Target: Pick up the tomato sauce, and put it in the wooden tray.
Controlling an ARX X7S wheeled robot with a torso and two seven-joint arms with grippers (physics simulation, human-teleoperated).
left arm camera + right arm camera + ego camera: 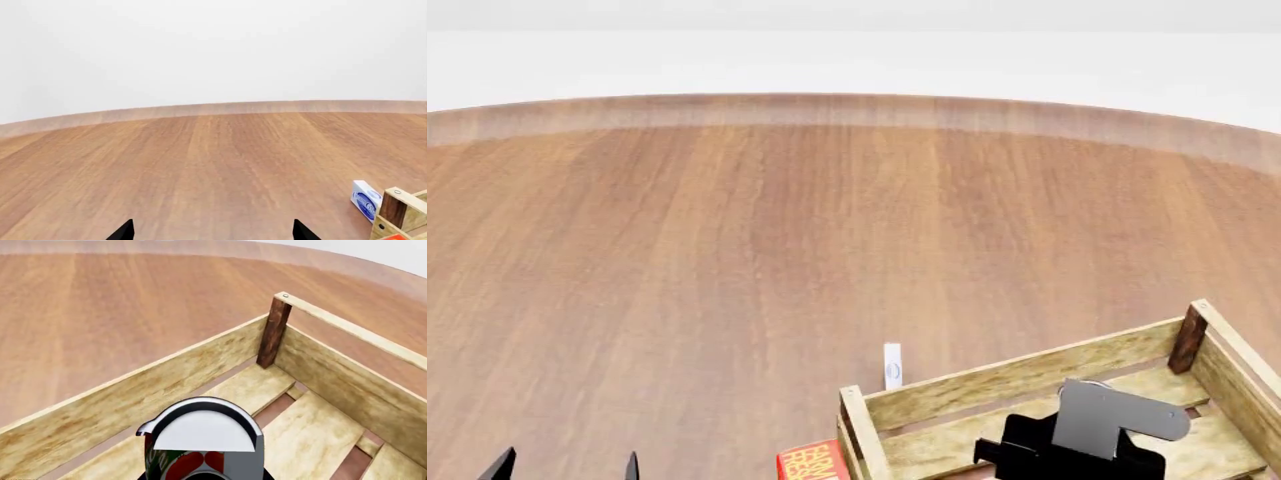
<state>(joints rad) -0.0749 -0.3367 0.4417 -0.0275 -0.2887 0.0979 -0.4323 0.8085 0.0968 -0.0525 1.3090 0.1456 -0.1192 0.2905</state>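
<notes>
The tomato sauce, a can with a red and green label and a pale top, sits close in the right wrist view, between dark jaw parts at the frame's lower edge. My right gripper is shut on it and is inside the wooden tray, over its slatted floor. In the head view the gripper hides the can. My left gripper is open and empty, low over the wooden surface at the near left, well apart from the tray.
A blue-and-white box stands just outside the tray's far left corner; it also shows edge-on in the head view. A red packet lies by the tray's near left side. Brown wooden surface stretches beyond.
</notes>
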